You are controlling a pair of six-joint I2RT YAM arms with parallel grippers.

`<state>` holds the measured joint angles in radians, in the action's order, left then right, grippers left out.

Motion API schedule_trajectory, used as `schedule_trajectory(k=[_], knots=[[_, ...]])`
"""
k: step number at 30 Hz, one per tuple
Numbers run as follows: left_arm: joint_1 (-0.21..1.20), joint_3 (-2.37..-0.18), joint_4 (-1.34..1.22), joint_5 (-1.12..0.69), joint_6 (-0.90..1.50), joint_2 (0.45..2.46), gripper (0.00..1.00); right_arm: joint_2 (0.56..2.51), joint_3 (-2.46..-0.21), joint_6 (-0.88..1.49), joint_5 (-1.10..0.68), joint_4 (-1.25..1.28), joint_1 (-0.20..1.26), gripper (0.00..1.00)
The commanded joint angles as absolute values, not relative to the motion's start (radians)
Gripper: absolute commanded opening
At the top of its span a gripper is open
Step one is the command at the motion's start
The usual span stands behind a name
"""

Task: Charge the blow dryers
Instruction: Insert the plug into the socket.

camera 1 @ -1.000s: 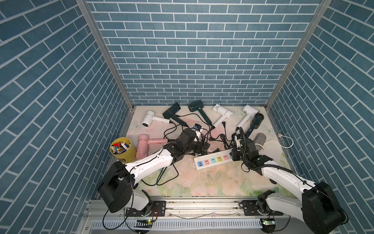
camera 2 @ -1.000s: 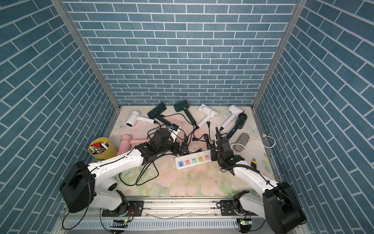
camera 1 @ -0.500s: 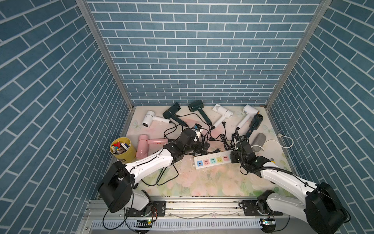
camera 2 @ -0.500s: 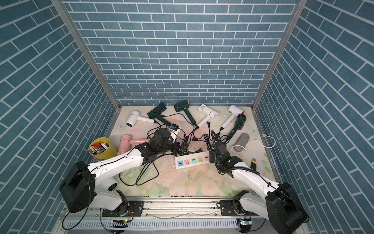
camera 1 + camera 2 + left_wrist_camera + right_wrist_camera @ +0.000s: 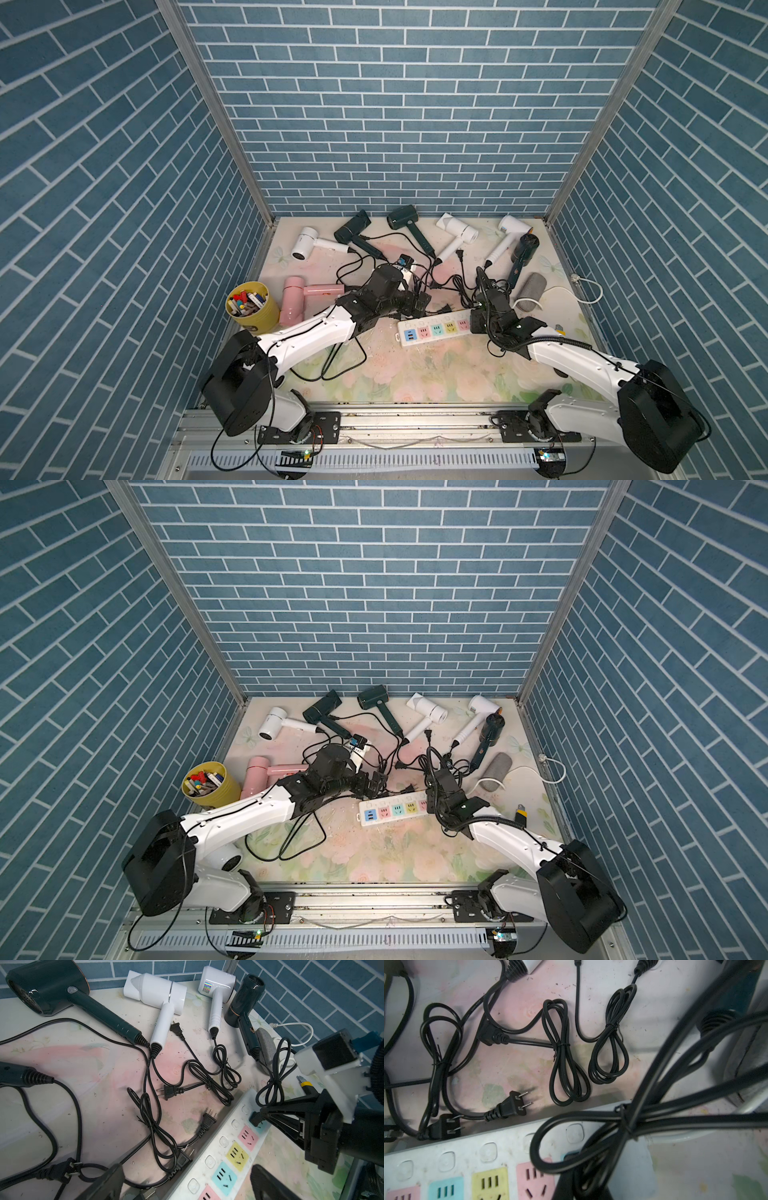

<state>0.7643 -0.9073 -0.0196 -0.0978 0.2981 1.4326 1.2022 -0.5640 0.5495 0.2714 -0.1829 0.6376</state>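
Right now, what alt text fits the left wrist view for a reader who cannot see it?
The right hand holds a black plug at the end socket of a white power strip. Beyond it, dark and white blow dryers lie by the tiled wall, their other plugs loose.

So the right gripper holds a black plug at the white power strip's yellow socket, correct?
No, not yellow: the right gripper holds the black plug at the pale blue end socket of the white power strip. The left wrist view shows it.

top views high, looking down, wrist views close, sharing power strip
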Motion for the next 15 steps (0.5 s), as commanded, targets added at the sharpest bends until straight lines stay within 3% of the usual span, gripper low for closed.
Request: schedule_trajectory(k=[1,9,12,15], knots=[[0.762,-0.896,-0.022,-0.099,0.287,1.425,0.99,1.220,-0.509,0.620,0.234,-0.336,0.656,0.00],[0.764,-0.894,-0.020,-0.098,0.286,1.424,0.99,1.270,-0.578,0.635,0.276,-0.396,0.655,0.00],[0.763,-0.895,-0.021,-0.096,0.285,1.426,0.99,1.263,-0.616,0.630,0.286,-0.428,0.654,0.10],[0.764,-0.895,-0.019,-0.095,0.283,1.422,0.99,1.269,-0.645,0.619,0.294,-0.450,0.650,0.13]])
